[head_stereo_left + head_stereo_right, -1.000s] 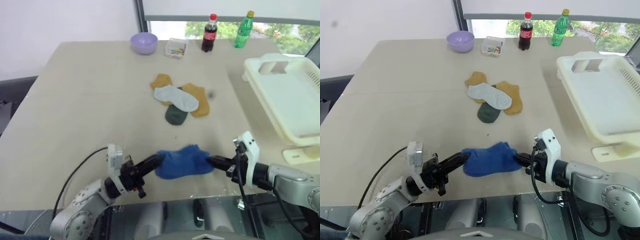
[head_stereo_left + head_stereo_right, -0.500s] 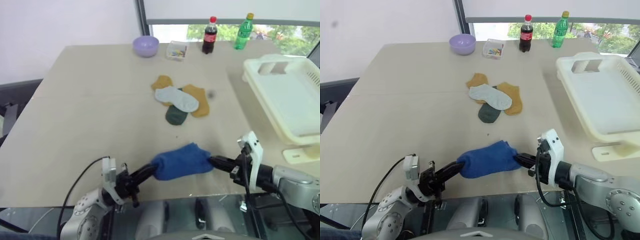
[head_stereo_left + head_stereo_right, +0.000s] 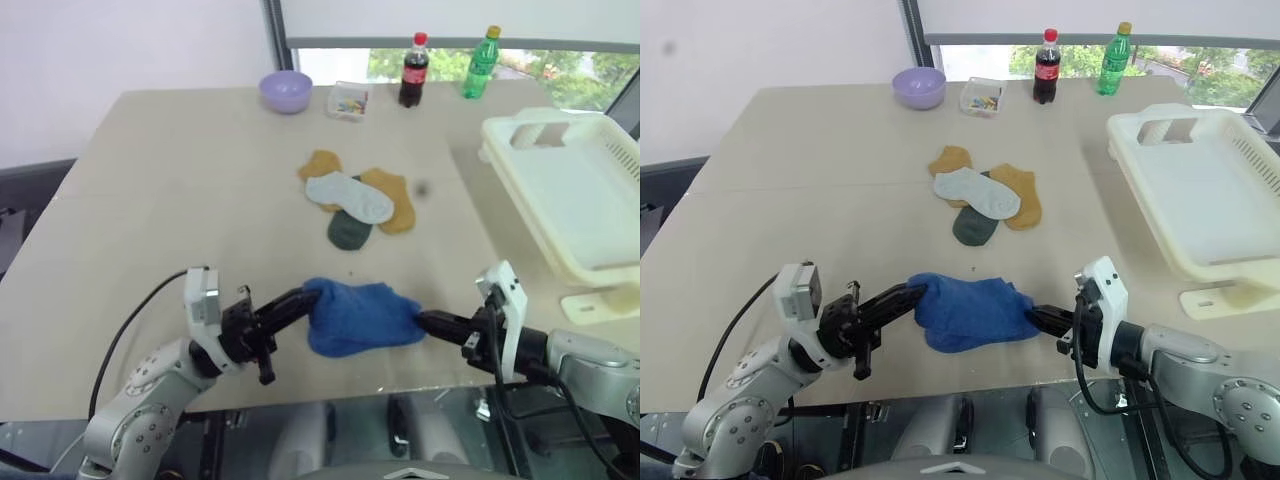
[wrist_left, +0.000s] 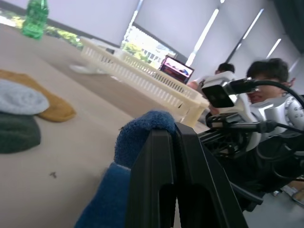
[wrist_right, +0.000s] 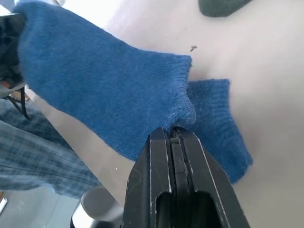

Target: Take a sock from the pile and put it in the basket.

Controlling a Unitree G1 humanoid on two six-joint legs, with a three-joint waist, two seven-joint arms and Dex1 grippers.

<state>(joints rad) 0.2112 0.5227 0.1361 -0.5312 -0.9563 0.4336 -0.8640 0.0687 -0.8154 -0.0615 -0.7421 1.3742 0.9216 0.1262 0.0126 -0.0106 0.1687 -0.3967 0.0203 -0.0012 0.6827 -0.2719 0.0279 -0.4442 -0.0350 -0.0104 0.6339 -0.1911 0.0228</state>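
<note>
Blue sock (image 3: 362,316) now raised at its left end, compared with a second ago when it hung lower and flatter between the two arms; lifted a little clear of the desk (image 3: 180,200) edge there. Left fingers (image 3: 296,301) clenched on the sock's left end, right fingers (image 3: 430,322) clenched on its right end, held slack across the near edge of the desk, well short of the basket (image 3: 575,190) at the far right. Judged as being worked with both grippers in place: picked and off the pile (image 3: 358,203), not yet over the basket.

Royal blue, knitted, soft and slack, sagging into folds in the middle, cuff bunched at the right grip with a second layer showing below in the right wrist view. Remaining pile mid-desk: two mustard socks, a light grey one across them, a dark green one at the near side, overlapping flat.
</note>
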